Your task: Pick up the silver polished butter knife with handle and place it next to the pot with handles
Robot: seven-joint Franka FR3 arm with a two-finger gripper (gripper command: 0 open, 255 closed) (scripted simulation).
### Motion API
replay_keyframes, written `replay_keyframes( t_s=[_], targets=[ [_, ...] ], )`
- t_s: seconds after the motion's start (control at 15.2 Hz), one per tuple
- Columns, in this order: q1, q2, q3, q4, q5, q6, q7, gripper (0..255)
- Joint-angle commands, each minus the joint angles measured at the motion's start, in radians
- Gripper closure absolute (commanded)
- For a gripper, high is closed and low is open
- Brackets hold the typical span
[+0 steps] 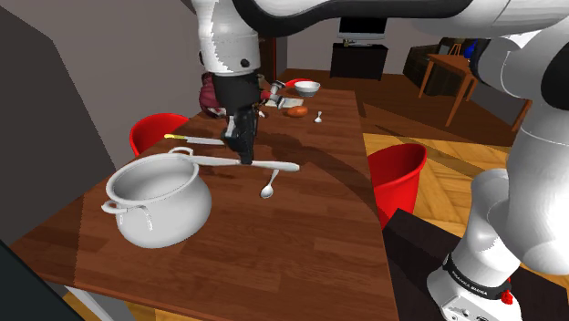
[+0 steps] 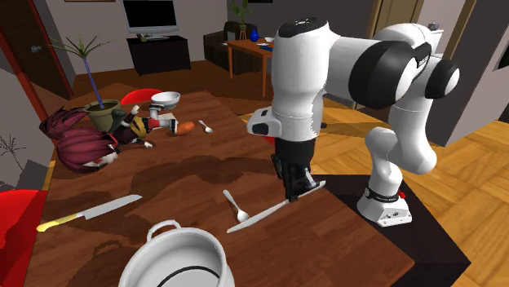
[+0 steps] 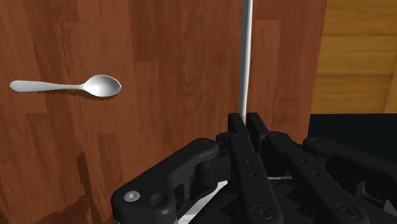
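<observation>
**Table** point(image 1: 301, 246): wood top, mostly bare on the stand side.

**Pot** point(image 1: 157, 199): grey, two handles, upright near the table corner at the shoulder view's lower left.

**Gripper** point(image 1: 244, 159): fingers narrow, clamped on the butter knife point(image 1: 278, 166) approx. mid-length. Wrist view shows the blade edge-on btwn the pads. Knife is at or just above the wood, cannot tell which. It is near the pot, not touching.

**Step (judged):** grasp made, carry to pot not yet done. Next move calls for a lift clear of the wood, a short traverse toward the pot, and set-down beside its wall w/o striking a handle.

**Clearance:**
- One knife end comes near the table's stand-side edge in the second ext. view, so travel should go away from it.
- Spoon point(image 1: 267, 190) lies just beside the knife. Wood btwn spoon and pot is bare, room adequate.
- Yellow-handled knife point(image 1: 202, 140) lies beyond the pot, apart from it.
</observation>
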Motion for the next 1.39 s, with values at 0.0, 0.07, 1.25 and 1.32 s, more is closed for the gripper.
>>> replay_keyframes(
  t_s=[0.0, 0.07, 1.25, 1.32],
  targets=[
    [0.030, 0.034, 0.021, 0.040, -0.007, -0.006, 0.051, 255],
    [0.046, 0.056, 0.030, 0.068, -0.011, -0.013, 0.074, 255],
    [0.120, 0.145, 0.067, 0.012, -0.034, 0.130, 0.187, 255],
    [0.119, 0.144, 0.066, -0.003, -0.034, 0.144, 0.187, 255]
  ],
)
